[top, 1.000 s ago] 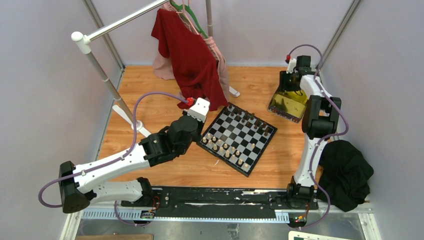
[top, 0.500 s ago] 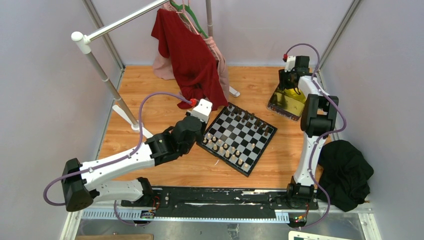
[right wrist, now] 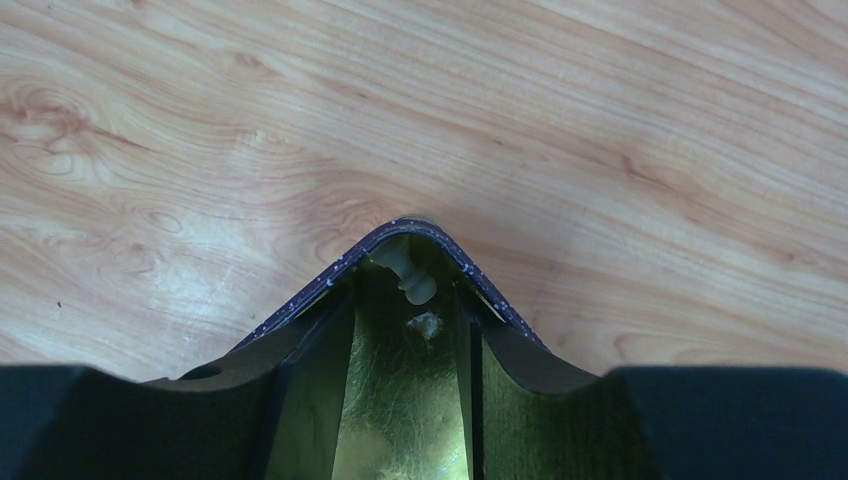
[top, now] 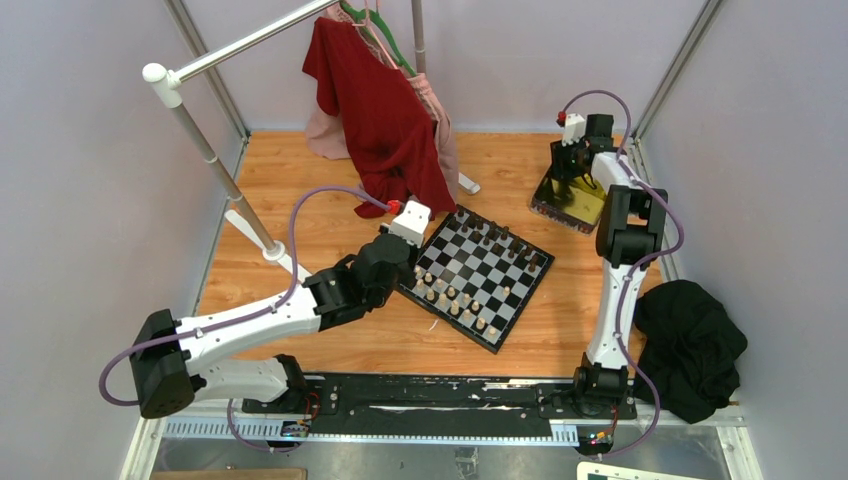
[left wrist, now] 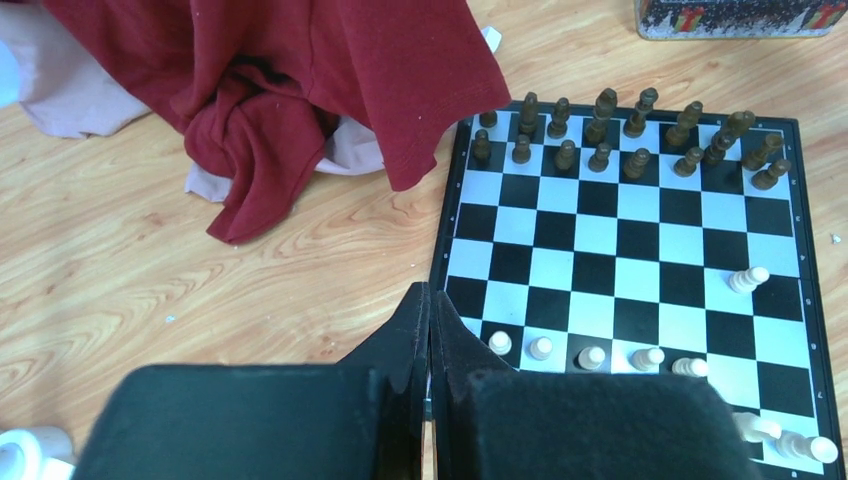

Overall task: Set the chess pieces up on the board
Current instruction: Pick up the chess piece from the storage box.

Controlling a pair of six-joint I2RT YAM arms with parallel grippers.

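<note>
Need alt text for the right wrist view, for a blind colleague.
The right hand is open over a corner of the gold tin, a cream chess piece lying in that corner between its fingers. Wooden table beyond.

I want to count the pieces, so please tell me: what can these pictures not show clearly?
- Left wrist view: the light pieces nearest the camera on the board are mostly hidden behind the left gripper and cut off by the bottom edge.
- Right wrist view: the right gripper covers most of the tin; only one cream piece shows.
- Top view: every piece is too small to tell its kind.
</note>
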